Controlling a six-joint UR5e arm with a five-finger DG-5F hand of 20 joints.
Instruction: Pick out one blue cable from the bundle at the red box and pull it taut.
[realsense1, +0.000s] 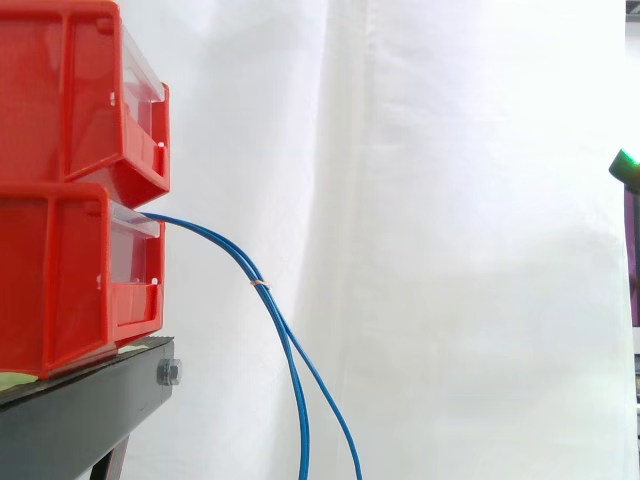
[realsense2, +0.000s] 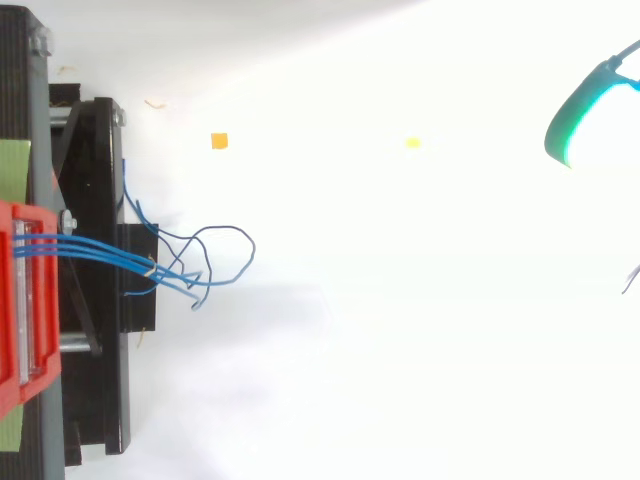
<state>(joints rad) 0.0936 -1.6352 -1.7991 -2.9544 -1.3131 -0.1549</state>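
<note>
We see just a green-glowing part of the hand (realsense2: 578, 112), and we cannot tell how far open it is or whether it has hold of anything. The blue cables (realsense2: 95, 250) lie well apart from it, across the open white space. They leave the lower red box (realsense1: 60, 280), pass through a small tie (realsense1: 259, 284) and droop below the hand's height, past the black stand (realsense1: 80, 410).
</note>
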